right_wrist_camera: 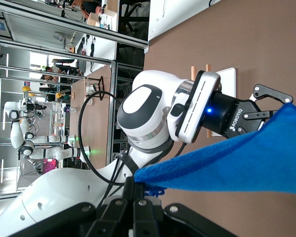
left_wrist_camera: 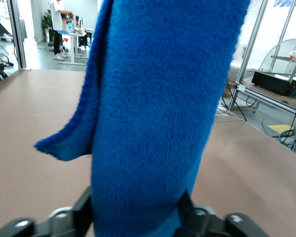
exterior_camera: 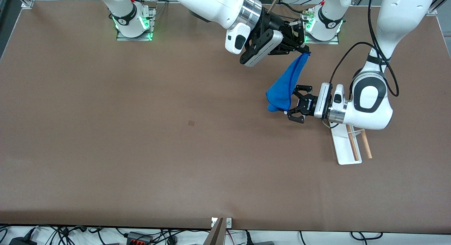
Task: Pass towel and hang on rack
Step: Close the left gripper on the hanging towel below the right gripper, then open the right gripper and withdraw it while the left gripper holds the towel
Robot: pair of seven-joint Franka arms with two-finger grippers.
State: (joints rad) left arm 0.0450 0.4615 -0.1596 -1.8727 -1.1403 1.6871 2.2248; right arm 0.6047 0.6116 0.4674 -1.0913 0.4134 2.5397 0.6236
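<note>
The bright blue towel (exterior_camera: pixel 282 92) hangs in the air from one corner. My right gripper (exterior_camera: pixel 306 52) is shut on that top corner, as the right wrist view (right_wrist_camera: pixel 138 190) shows, with the towel (right_wrist_camera: pixel 246 163) stretching away from it. My left gripper (exterior_camera: pixel 287 105) is open, level with the towel's lower end, its fingers spread on either side of the cloth. In the left wrist view the towel (left_wrist_camera: pixel 153 98) fills the gap of the left gripper (left_wrist_camera: pixel 138 217). The rack (exterior_camera: pixel 343 146), a white tray with two wooden rods, stands under the left arm, partly hidden.
The brown table (exterior_camera: pixel 141 132) stretches out toward the right arm's end. The rack's rods (exterior_camera: pixel 366 144) stick out from under the left arm's wrist. The left arm's wrist also shows in the right wrist view (right_wrist_camera: pixel 143 113).
</note>
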